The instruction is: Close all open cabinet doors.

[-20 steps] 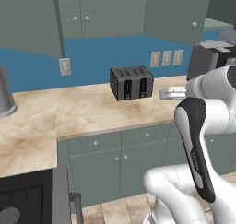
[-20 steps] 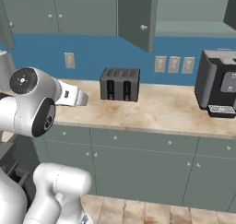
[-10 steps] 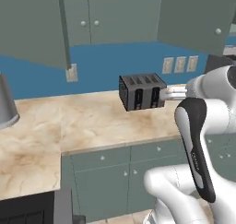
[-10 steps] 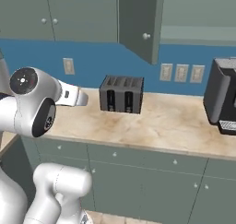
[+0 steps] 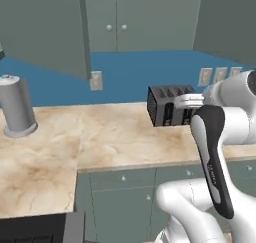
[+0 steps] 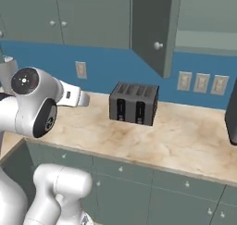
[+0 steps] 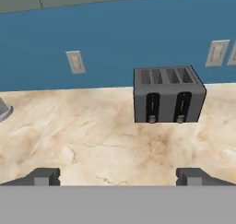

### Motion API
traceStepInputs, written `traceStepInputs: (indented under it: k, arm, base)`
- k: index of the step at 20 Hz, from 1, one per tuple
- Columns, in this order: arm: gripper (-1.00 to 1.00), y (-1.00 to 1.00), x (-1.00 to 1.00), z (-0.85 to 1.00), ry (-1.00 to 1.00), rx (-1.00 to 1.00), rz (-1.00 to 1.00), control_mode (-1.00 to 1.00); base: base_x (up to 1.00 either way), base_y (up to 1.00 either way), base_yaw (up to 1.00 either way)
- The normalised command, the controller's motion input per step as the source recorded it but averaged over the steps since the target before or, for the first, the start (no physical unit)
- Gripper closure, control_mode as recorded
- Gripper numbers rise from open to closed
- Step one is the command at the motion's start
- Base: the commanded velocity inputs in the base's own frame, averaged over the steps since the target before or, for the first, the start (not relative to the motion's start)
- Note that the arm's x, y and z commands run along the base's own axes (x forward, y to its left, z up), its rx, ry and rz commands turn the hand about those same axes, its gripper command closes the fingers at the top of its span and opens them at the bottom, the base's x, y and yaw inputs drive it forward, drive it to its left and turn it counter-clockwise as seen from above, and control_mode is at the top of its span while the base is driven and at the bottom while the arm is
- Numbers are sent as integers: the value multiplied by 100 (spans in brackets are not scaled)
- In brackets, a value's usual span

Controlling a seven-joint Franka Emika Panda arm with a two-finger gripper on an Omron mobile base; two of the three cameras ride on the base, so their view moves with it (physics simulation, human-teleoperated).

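Note:
One cabinet door (image 5: 45, 32) stands swung open at the upper left of the left base view, over the counter. A second open cabinet door (image 6: 152, 29), with a pale knob on its face, juts out above the toaster in the right base view; it also appears at the upper right of the left base view as a cabinet door (image 5: 225, 22). Between them a pair of cabinet doors (image 5: 116, 17) sits flush. My gripper (image 7: 117, 177) is open and empty above the counter, facing the blue wall, well below and apart from every door.
A black toaster (image 7: 168, 95) stands on the marble counter (image 7: 92, 135) ahead and to the right of the hand. A grey canister (image 5: 17, 107) stands at the counter's left. Wall outlets (image 7: 75, 61) dot the backsplash. A dark coffee machine (image 6: 231, 113) is at the far right.
The whole scene has slid right in both base views, so the base has turned left. The arm keeps the same pose and the gripper stays open.

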Motion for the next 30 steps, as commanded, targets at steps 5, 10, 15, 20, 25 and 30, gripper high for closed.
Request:
traceStepInputs:
  k: [5, 10, 15, 20, 25, 30]
  arm:
    - [-100, 0, 0, 0, 0, 0, 0, 100]
    - [-100, 0, 0, 0, 0, 0, 0, 100]
    - [-100, 0, 0, 0, 0, 0, 0, 100]
    - [-100, 0, 0, 0, 0, 0, 0, 100]
    - [-100, 0, 0, 0, 0, 0, 0, 100]
    - [-100, 0, 0, 0, 0, 0, 0, 100]
  base:
    - [0, -11, 53]
    - [14, -36, 30]
    - [15, -53, 12]
    - [4, -37, 24]
    - [1, -14, 46]
    - [11, -37, 36]
